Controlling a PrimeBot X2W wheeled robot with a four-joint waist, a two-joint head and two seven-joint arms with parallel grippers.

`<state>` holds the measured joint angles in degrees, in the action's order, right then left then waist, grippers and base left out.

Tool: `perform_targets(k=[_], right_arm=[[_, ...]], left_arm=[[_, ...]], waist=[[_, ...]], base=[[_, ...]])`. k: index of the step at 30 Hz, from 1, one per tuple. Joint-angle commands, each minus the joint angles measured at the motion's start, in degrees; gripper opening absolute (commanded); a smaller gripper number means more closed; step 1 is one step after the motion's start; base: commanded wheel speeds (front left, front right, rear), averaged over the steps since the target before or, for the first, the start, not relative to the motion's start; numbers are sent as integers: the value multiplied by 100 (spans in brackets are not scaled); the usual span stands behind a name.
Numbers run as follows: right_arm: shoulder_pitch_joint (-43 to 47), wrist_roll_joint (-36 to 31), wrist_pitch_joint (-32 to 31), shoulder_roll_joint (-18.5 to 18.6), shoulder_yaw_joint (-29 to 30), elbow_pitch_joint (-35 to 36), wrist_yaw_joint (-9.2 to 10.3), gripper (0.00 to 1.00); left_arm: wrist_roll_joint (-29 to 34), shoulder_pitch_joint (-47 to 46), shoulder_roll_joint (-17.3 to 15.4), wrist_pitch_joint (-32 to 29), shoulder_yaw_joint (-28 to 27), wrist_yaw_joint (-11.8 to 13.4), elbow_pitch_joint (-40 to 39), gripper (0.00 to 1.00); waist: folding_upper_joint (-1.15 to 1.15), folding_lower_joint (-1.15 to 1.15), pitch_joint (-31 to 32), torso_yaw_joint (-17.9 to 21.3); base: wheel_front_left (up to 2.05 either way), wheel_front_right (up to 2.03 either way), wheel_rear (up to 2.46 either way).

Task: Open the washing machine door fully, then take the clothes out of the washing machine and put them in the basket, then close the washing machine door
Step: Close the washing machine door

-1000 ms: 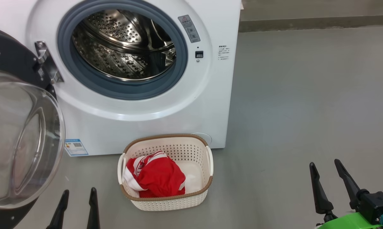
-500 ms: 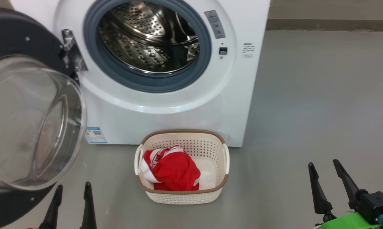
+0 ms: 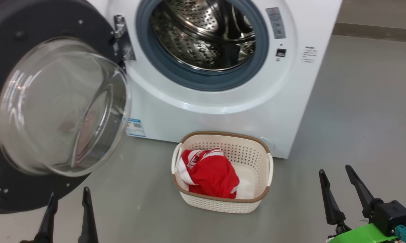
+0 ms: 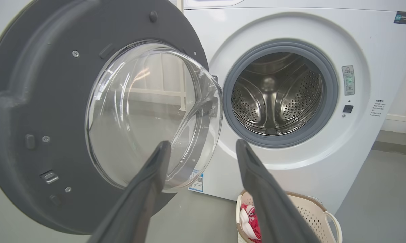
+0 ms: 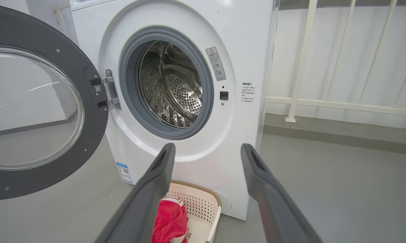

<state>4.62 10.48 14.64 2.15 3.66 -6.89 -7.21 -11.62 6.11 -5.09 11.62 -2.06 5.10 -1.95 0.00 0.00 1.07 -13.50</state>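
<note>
The white washing machine [image 3: 223, 111] stands open, its steel drum [image 3: 206, 33] showing no fabric. Its door [image 3: 54, 104], black-rimmed with a clear glass bowl, hangs swung out to the left. On the floor in front sits the cream basket [image 3: 260, 148] with red and white clothes [image 3: 209, 173] bunched in its left half. My left gripper [image 3: 69, 197] is open and empty at the lower left, just below the door's rim. Open and empty too, my right gripper [image 3: 336, 168] hangs at the lower right, apart from the basket. The left wrist view looks past its fingers [image 4: 155, 175] at the door [image 4: 37, 111].
Grey floor [image 3: 358, 111] spreads to the right of the machine. A white railing [image 5: 324, 84] against a pale wall stands behind, to the right. The open door [image 5: 37, 111] takes up the room left of the machine.
The head camera has swung left, so the machine, door and basket sit further right in view. The door shows more of itself. Both grippers stay open.
</note>
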Motion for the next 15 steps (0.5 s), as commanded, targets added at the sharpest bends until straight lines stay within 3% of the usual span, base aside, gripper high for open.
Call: perform_targets(k=[1,15], right_arm=[[-273,-12,36,73,-199,187,-28,100],[-468,-87,36,73,-397,233,-28,100]], left_arm=[[35,-164,-110,-1,-221,54,-211,100],[33,-185,-97,-18,-238,248,-380,100]], waist=[[0,0,-62,-326],[0,0,-153,-1227]], base=[[0,0,0],[0,0,0]])
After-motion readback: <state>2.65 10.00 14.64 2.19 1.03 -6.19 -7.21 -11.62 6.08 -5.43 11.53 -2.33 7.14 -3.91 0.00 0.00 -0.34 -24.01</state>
